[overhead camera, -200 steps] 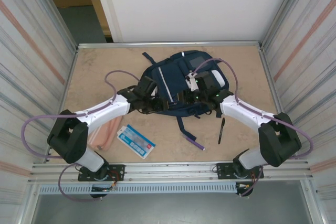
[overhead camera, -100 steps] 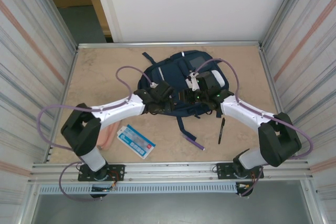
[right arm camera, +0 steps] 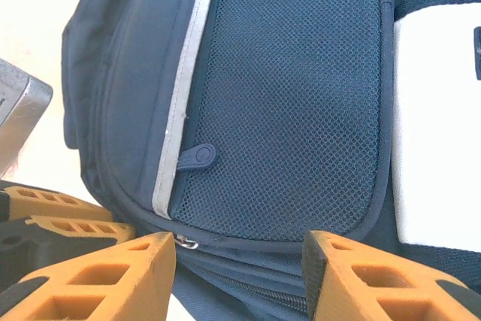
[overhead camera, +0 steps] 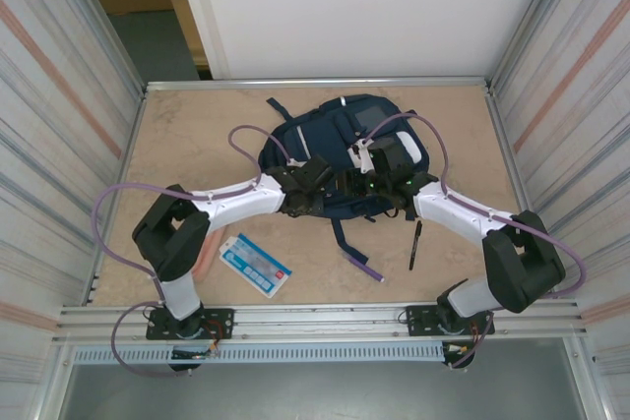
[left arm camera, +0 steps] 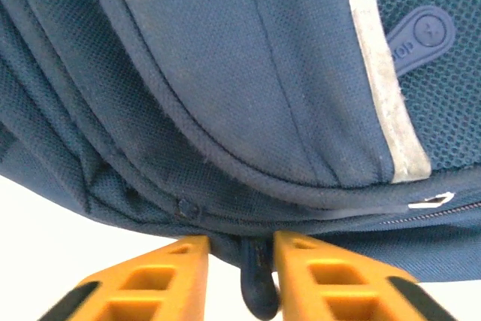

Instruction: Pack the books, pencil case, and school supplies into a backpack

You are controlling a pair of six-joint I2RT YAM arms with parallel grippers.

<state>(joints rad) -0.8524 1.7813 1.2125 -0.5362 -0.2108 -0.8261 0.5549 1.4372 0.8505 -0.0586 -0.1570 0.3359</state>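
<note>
L pincer has narrowed round zip pull of backpack, mid-worktop; we cannot confirm clamp. R pincer straddles backpack edge, grip unclear. We judge unzipping imminent.

Left arm, right arm: white shells, black joints, looping purple cables; pincer fingers orange, ribbed cutouts, black patches

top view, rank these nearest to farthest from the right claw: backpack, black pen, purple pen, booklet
1. backpack: directly under the right claw, mid table.
2. black pen, toward the near right, and purple pen, straight toward the near edge: too close to call.
3. booklet: farthest, at the near left.
</note>
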